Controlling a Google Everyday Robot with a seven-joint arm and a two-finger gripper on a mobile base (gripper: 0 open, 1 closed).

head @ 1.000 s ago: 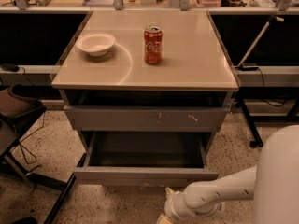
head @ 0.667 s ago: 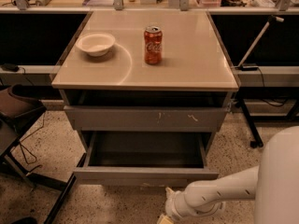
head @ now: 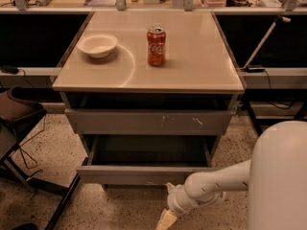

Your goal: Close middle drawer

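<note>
The middle drawer (head: 144, 175) is a wide, shallow grey drawer with a plain front. It stands pulled out toward me, and its dark grey interior (head: 148, 152) shows. Above it sits another grey drawer front with white scratch marks (head: 148, 121), slightly out from the cabinet. My gripper (head: 164, 220) is at the bottom edge of the view, on the end of my white arm (head: 216, 183). It is just below and in front of the open drawer's front panel, right of its middle, and partly cut off by the frame.
A red soda can (head: 156, 46) and a white bowl (head: 97, 45) stand on the beige cabinet top (head: 192, 66). A dark chair (head: 17, 116) is at the left. My white body (head: 280, 176) fills the lower right. A leaning pole (head: 261, 42) is at the right.
</note>
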